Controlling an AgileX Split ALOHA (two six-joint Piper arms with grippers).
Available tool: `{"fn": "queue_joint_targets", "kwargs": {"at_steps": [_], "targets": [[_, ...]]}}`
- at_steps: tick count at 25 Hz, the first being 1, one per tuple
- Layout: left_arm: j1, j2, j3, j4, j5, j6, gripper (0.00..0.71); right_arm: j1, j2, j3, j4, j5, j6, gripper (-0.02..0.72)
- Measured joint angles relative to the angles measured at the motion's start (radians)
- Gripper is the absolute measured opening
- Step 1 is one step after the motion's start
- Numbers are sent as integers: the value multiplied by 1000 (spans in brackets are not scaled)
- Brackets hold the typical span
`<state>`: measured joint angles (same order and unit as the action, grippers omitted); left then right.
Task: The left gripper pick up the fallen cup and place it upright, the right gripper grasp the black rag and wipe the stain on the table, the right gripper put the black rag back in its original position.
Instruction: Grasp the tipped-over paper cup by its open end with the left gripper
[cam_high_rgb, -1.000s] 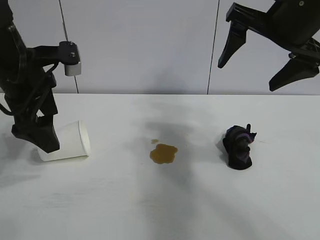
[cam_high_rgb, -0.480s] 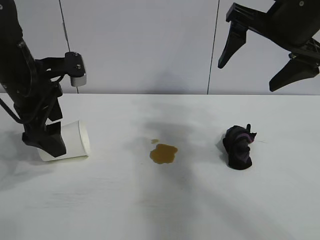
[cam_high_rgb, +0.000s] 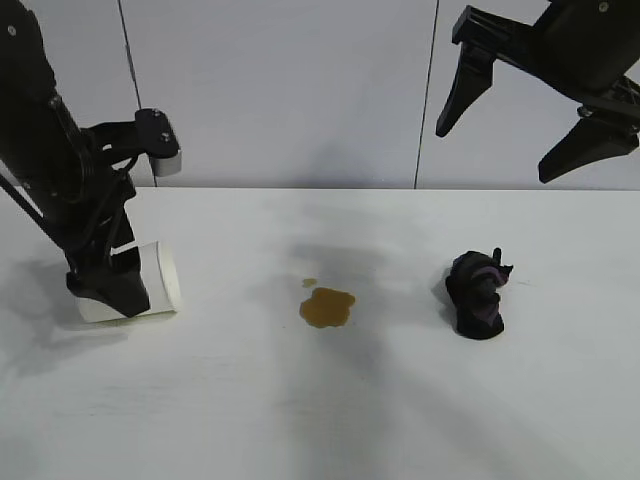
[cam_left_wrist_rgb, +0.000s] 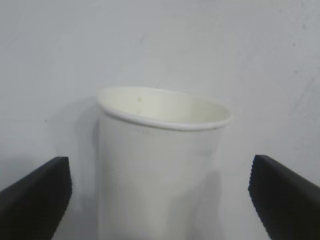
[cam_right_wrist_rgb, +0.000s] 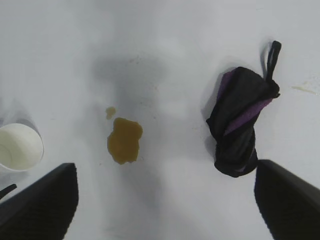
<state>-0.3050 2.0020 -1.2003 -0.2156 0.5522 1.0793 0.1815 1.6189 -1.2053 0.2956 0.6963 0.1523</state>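
Left gripper down over fallen cup at table left edge, fingers spread wide either side, nothing gripped yet. Right gripper parked high above black rag, wide open, empty. Stain unwiped.

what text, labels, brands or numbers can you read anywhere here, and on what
None: no view shows any readable writing.
The cup is plain white, no print or logo.
The black rag shows only purple streaks, no label.
The table and both grippers, left and right, carry no markings.
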Motion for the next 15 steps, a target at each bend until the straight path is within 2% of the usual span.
{"fn": "queue_joint_targets", "kwargs": {"at_steps": [2, 5, 7, 9, 12, 15], "targets": [[0, 10, 0, -3, -1, 0, 624, 0, 0, 0, 0, 2, 0, 662], [0, 15, 0, -15, -3, 0, 446, 0, 0, 0, 0, 2, 0, 662], [0, 11, 0, -20, -7, 0, 358, 0, 0, 0, 0, 2, 0, 662], [0, 11, 0, -23, -7, 1, 325, 0, 0, 0, 0, 2, 0, 662], [0, 9, 0, -37, -1, 38, 312, 0, 0, 0, -1, 2, -1, 662], [9, -4, 0, -137, 33, 148, 312, 0, 0, 0, -1, 1, -1, 662]]}}
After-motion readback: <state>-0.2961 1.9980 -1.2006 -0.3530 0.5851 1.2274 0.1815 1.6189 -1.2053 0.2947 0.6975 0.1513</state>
